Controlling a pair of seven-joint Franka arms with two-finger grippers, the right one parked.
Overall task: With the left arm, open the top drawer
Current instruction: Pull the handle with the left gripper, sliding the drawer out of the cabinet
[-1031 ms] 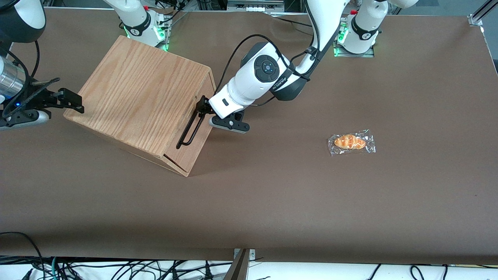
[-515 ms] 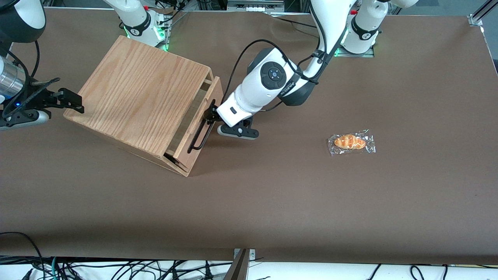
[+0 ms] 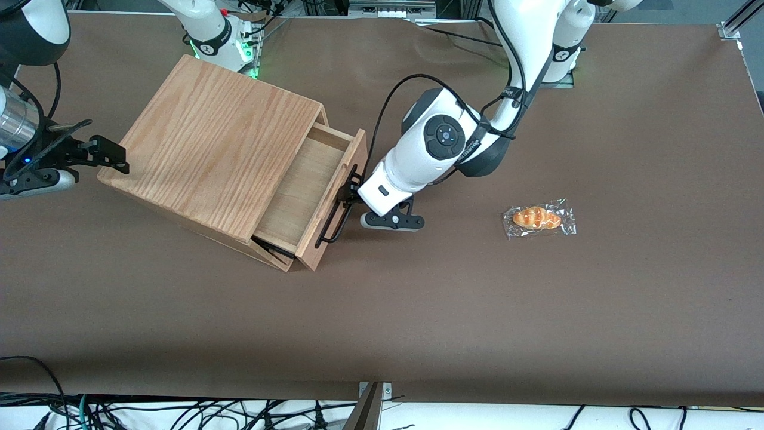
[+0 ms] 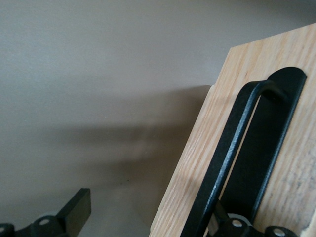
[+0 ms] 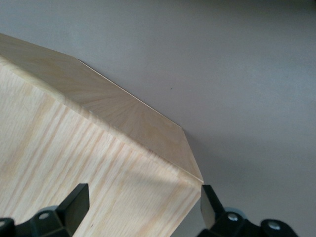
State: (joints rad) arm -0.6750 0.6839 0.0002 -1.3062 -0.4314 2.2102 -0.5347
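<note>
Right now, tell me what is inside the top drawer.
The pulled-out part of the top drawer shows only bare wood. The part under the oak box is hidden. The gripper is at the drawer's handle.

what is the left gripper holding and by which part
The small black left gripper is hooked around the long black metal bar handle of the light-wood top drawer, gripping near the handle's end farther from the front camera.

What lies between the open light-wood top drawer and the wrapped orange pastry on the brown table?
In the front view, the left arm's gripper, at the top drawer's black bar handle, and its white wrist lie between. From there to the wrapped pastry is bare brown table.
</note>
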